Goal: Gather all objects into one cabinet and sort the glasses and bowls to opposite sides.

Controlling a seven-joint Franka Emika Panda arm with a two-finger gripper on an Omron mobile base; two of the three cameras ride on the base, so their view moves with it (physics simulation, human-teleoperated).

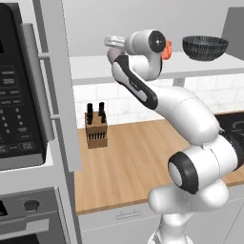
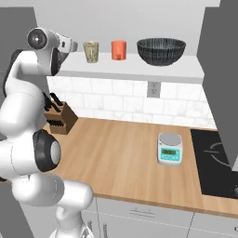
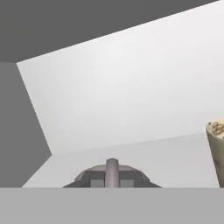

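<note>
— What sort of place is this?
— A home kitchen (rendered): wooden counter (image 2: 121,162), white tile backsplash (image 2: 121,104), knife block (image 2: 60,118), kitchen scale (image 2: 170,148), black cooktop (image 2: 216,162), oven panel (image 1: 16,90).

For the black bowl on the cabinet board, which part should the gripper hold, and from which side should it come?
Probably the front rim of the black bowl, one finger inside and one outside, approached from the open front. It stands upright, seems too wide to span, and its thin rim is free, apart from the orange cup.

Wooden bench (image 2: 121,162) under white tiled wall (image 2: 116,100); knife block (image 1: 96,126) at back, scale (image 2: 169,148) beside black hob (image 2: 216,162); oven panel (image 1: 19,95) left.
</note>
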